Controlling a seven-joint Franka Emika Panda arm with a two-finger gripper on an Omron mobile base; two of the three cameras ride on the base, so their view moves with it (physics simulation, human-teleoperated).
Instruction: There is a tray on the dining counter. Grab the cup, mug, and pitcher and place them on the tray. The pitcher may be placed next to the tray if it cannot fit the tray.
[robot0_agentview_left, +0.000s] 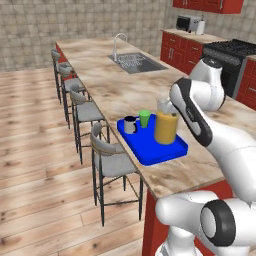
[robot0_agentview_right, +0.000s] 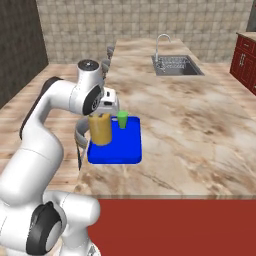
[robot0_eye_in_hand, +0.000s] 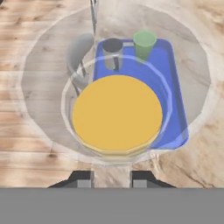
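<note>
Two dark fingers (robot0_eye_in_hand: 81, 179) of the gripper (robot0_eye_in_hand: 112, 179) pinched the rim of the pitcher (robot0_eye_in_hand: 117, 113), which hung straight below the hand over the blue tray (robot0_eye_in_hand: 175, 100) on the dining counter (robot0_agentview_left: 115, 85). Beyond the pitcher, on the tray's far end, the mug (robot0_eye_in_hand: 113, 53) and the cup (robot0_eye_in_hand: 144, 44) stood upright side by side.

Gripper (robot0_eye_in_hand: 112, 178): fingertips barely show; it is in view of both base cameras.
Mug (robot0_agentview_left: 130, 124): hidden behind pitcher from the right.
Pitcher (robot0_agentview_left: 166, 125): top masked by arm.
</note>
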